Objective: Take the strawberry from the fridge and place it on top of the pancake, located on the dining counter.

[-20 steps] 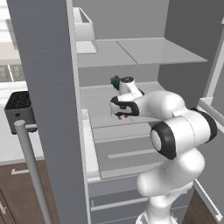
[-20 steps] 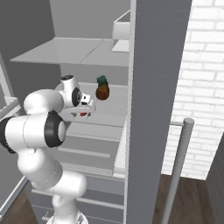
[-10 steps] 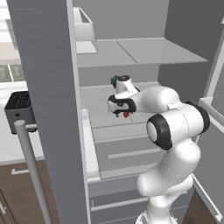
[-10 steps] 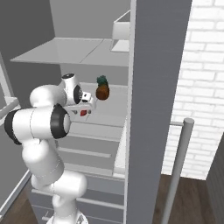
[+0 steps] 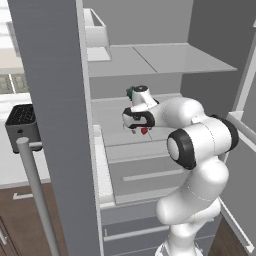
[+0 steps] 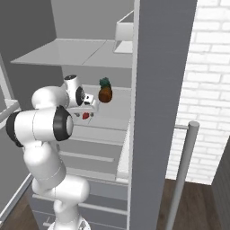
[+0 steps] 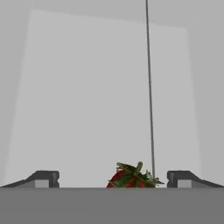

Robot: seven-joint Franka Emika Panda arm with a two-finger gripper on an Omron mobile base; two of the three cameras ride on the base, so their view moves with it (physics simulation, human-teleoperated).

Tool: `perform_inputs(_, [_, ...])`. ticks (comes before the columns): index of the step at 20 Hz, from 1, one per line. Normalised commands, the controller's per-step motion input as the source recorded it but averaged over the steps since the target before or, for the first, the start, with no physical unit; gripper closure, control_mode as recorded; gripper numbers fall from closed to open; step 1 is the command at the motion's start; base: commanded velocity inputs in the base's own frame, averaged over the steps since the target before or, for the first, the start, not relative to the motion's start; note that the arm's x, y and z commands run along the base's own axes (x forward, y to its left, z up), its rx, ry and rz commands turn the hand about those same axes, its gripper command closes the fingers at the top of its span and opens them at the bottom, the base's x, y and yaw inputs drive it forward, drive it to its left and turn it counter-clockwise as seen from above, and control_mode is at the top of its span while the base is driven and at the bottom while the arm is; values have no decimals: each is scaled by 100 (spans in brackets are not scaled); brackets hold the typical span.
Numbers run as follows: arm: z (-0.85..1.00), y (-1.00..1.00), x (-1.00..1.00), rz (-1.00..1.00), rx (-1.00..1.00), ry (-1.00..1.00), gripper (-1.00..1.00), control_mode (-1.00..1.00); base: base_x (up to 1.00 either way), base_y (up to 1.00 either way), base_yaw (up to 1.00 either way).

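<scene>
The fridge (image 5: 55,100) stands open, and my arm reaches onto its middle shelf (image 6: 112,117). On that shelf lies the strawberry (image 5: 144,131) (image 6: 85,115) (image 7: 130,178), small and red with a green leafy cap. My gripper (image 5: 140,130) (image 6: 84,115) (image 7: 113,180) is open, pointing down at the shelf. The berry sits between the two fingertips (image 7: 47,178), nearer the right one and touching neither. The pancake and the dining counter are out of view.
A small pineapple (image 6: 105,92) (image 5: 130,92) stands on the same shelf just behind the hand. A white box (image 5: 95,35) (image 6: 123,38) sits on the fridge door. Open door edges with long handles (image 5: 37,190) (image 6: 182,175) flank the opening. A black toaster (image 5: 22,122) is at left.
The elbow has swung in closer to the fridge and the hand has risen slightly over the strawberry. The jaws stay open.
</scene>
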Motion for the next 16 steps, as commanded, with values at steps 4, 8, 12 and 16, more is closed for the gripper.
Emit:
perform_inputs(4, [-11, -6, -13, 0, 0, 0, -100, -100, 0, 0, 0])
perform_inputs(8, [-7, -11, -17, 0, 0, 0, -100, -100, 0, 0, 0])
perform_inputs(12, [-7, -5, -9, 0, 0, 0, -100, -100, 0, 0, 0])
perform_inputs(16, [-11, 0, 0, 0, 0, 0, 100, -100, 0, 0, 0])
